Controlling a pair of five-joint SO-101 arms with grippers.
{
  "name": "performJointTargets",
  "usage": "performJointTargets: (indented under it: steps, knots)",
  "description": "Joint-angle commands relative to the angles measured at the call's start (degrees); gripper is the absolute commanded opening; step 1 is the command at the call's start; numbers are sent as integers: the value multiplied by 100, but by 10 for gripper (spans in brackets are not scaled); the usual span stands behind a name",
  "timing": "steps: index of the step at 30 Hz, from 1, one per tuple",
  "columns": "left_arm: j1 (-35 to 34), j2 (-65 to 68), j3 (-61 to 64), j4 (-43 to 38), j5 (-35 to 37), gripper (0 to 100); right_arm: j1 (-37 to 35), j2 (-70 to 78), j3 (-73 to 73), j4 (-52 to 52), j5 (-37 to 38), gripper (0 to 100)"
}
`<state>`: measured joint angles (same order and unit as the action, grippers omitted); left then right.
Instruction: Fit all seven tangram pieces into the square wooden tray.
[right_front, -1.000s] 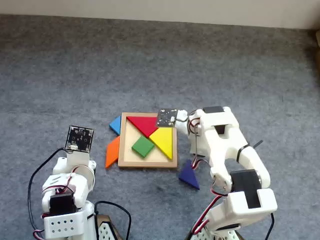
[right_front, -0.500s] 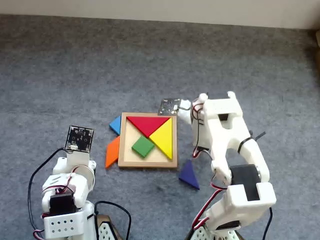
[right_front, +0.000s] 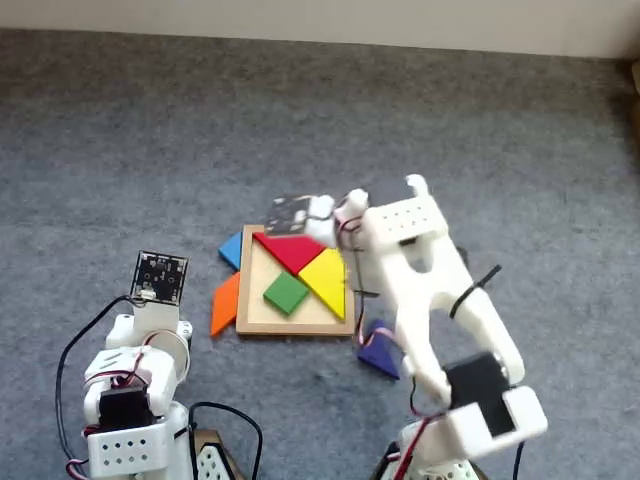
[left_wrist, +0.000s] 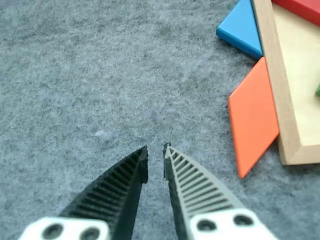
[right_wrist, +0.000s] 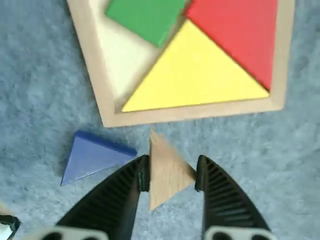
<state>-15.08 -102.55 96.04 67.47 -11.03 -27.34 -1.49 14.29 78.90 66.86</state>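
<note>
High view: tray (right_front: 296, 328) holds the red piece (right_front: 293, 248), yellow piece (right_front: 328, 278) and green piece (right_front: 286, 293). Blue triangle (right_front: 232, 250) and orange piece (right_front: 224, 302) lie just beside its left rim, navy triangle (right_front: 377, 352) off its near right corner. Right arm (right_front: 420, 290) stretches over the tray's far edge, covering whatever lies beneath.

Left wrist view: left hand (left_wrist: 155, 150), almost pressed together on nothing, hangs over the table (left_wrist: 75, 75) near the orange piece, probably parked clear.

Right wrist view: right hand (right_wrist: 171, 167) pinches a wood triangle (right_wrist: 167, 176), likely to seat it; whether it clears the table is unclear.
</note>
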Motion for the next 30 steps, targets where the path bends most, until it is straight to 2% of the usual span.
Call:
performJointTargets:
  steps: [1,6,14,20,25,30]
  knots:
    - [-57,-207,110,-62,0,73,-629,-470,-101,31,-79,135]
    - [-57,-207,110,-62,0,73,-1288,-470,251,-514,-70,135]
    - [-57,-207,110,-53,0,73,-1560,-462,1024,-1719,-62,136]
    - [-57,-207,110,-53,0,73,-1560,-462,1253,-1859,-70,146]
    - [-57,-207,110,-53,0,73,-1534,-462,1420,-1859,-193,235]
    - [-57,-207,110,-53,0,73,-1525,-514,1402,-1833,-352,238]
